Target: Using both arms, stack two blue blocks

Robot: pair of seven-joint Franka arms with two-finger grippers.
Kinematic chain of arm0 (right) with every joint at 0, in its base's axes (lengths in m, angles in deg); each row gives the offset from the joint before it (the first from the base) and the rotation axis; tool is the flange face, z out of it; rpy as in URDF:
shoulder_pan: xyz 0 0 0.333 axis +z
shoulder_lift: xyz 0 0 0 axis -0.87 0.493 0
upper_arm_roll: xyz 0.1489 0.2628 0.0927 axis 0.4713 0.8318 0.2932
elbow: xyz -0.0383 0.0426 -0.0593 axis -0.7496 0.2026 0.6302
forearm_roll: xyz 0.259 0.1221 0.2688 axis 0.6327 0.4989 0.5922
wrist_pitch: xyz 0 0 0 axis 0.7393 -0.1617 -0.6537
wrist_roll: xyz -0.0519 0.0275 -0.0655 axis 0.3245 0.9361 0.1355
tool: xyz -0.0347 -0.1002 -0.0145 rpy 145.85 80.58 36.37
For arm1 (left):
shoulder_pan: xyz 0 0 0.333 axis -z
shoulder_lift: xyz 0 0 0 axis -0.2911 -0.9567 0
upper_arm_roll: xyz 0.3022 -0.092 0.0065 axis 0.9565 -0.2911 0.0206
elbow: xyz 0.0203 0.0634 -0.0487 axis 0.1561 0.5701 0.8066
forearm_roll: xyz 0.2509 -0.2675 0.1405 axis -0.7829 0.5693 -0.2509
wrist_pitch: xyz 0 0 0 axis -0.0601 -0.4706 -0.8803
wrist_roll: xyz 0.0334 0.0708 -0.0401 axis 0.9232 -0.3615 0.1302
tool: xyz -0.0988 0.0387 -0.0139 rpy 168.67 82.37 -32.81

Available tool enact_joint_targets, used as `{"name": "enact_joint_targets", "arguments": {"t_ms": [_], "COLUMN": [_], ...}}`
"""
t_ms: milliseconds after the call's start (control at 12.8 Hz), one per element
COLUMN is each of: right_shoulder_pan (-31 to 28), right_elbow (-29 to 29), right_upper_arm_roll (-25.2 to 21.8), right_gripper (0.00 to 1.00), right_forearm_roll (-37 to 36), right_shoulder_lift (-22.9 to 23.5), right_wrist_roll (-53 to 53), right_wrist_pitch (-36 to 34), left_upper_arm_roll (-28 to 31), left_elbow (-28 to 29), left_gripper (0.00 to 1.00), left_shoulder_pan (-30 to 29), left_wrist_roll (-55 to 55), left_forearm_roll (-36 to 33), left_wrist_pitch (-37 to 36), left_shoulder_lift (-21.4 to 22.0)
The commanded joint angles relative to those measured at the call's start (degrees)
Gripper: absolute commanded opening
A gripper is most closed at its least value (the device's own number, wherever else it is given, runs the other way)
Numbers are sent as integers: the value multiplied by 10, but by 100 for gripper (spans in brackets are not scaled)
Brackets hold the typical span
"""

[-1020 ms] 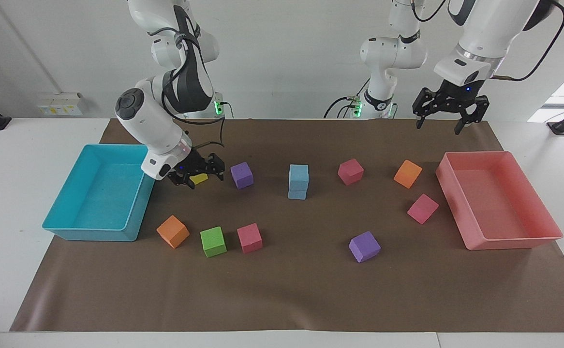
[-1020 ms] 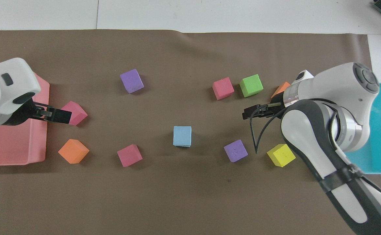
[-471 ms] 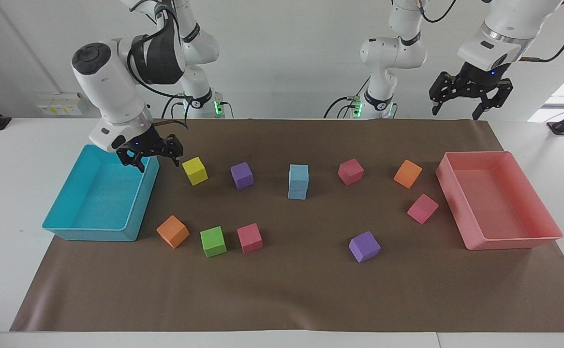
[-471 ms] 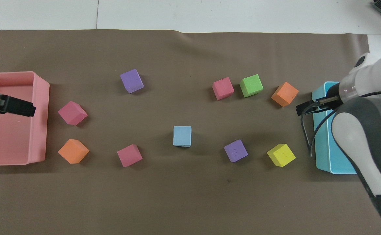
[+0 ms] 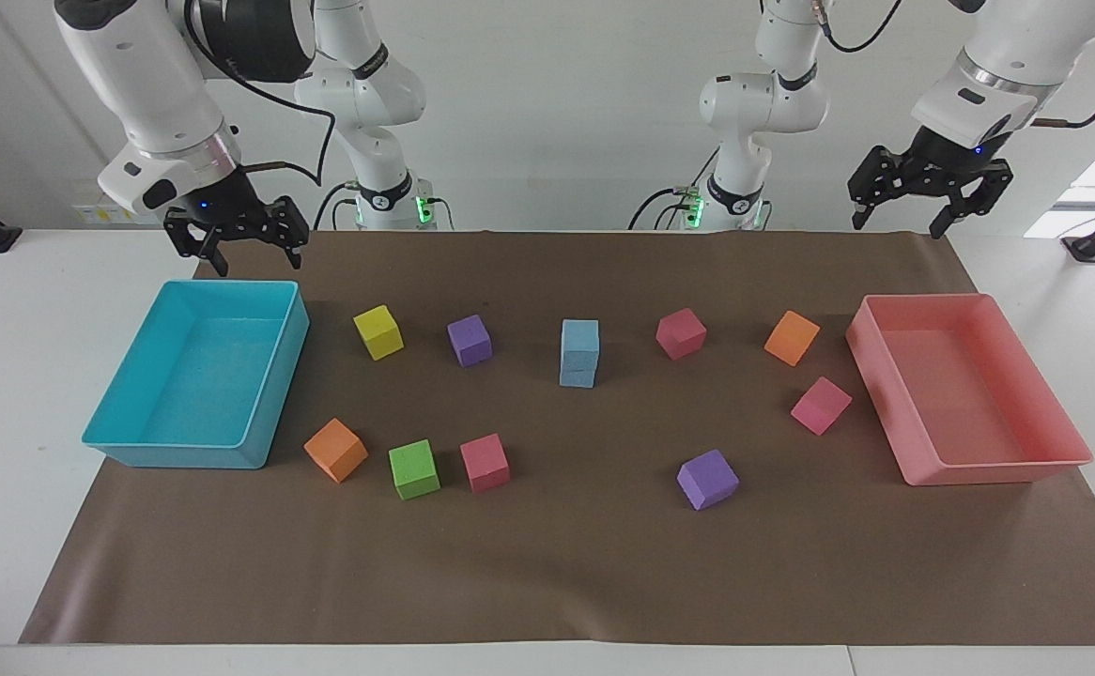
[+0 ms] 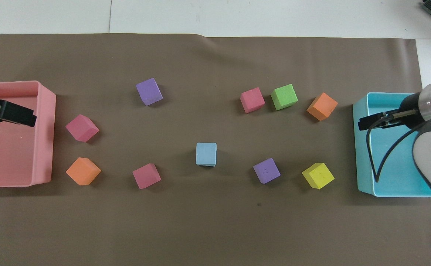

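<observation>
The two blue blocks (image 5: pixel 579 352) stand one on the other in the middle of the brown mat (image 5: pixel 547 582), well apart from both of my pincers and about midway between them, so I judge the stacking done and the step in hand is simply to draw clear without disturbing it. My right pincer (image 5: pixel 239 246) hangs in the air above the rim of the turquoise tray (image 5: pixel 280 376) at the edge closest to the stack, its jaws spread wide and holding nothing. My left pincer (image 5: pixel 930 195) hangs high over the mat's edge just above the pink tray (image 5: pixel 895 413), also wide open and empty. To finish well I would keep both arms high and out at their own ends of the surface, make no sweep back across the middle, and keep cables and elbows away from the stack, since light foam cubes will likely topple at a nudge. The upper block sits nearly square on the lower one, with only a slight offset visible from overhead, so I see no need for a correcting touch. Below my right pincer the turquoise tray is empty; below my left pincer the pink tray is empty too. The other coloured cubes, yellow (image 5: pixel 378 332), purple, pink, orange and green, all lie loose on the mat between the trays, none inside either.
</observation>
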Motion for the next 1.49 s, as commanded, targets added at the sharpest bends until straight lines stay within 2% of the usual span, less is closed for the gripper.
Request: {"name": "enact_joint_targets", "arguments": {"t_ms": [0, 392, 549, 863, 1412], "right_shoulder_pan": [-5, -4, -4, -5, -3], "right_elbow": [-42, -48, -39, -9, -6], "right_upper_arm_roll": [5, 6, 8, 8, 9], "right_gripper": [100, 100, 100, 100, 100], "right_forearm_roll": [-18, -36, -33, -22, -17], "right_shoulder_lift": [2, -63, -83, -97, -98], "right_wrist_roll": [-5, -5, -6, -6, -6], "right_wrist_pitch": [-49, -102, -99, -100, -100], "left_upper_arm_roll": [-5, -5, -6, -6, -6], "left_elbow": [91, 85, 85, 90, 93], "left_gripper": [100, 100, 100, 100, 100], "left_shoulder_pan": [-12, -11, -11, -12, -12], "left_wrist_roll": [-8, -4, -2, 4, 3], "left_forearm_roll": [8, 2, 1, -1, -1], "left_wrist_pitch": [50, 47, 44, 43, 33], "left_shoulder_lift": [60, 56, 56, 60, 62]}}
